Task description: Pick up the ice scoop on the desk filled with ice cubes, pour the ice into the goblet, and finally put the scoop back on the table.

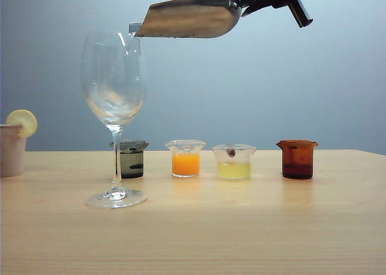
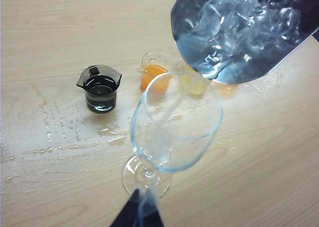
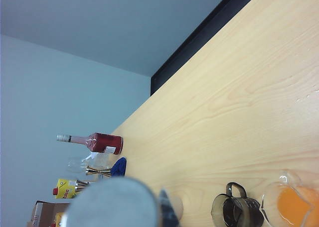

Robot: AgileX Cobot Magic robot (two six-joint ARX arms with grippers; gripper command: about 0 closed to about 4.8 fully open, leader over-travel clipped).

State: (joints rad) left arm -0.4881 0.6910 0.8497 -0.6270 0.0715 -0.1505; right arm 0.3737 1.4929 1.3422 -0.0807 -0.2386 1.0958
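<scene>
Pale grey wall rises behind the light-wood desk (image 1: pixel 193 227). High above it, the right end effector (image 1: pixel 250 0) is clamped on the handle of the ice scoop (image 1: pixel 190 15), its mouth over the rim of the goblet (image 1: pixel 114 82) toward the desk's left edge, ice cubes (image 2: pixel 239 18) inside. Only a dark tip of the left end effector (image 2: pixel 137 214) shows; its state cannot be told. Tipping too fast could bounce cubes onto the desk or knock the goblet over.

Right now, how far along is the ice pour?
Done: the right gripper has lifted the ice scoop, shut on its handle. In hand: the scoop's mouth hangs over the goblet, ice cubes inside; the goblet looks empty. Left: pouring, then returning the scoop to the table. The left gripper isn't clearly visible.
</scene>
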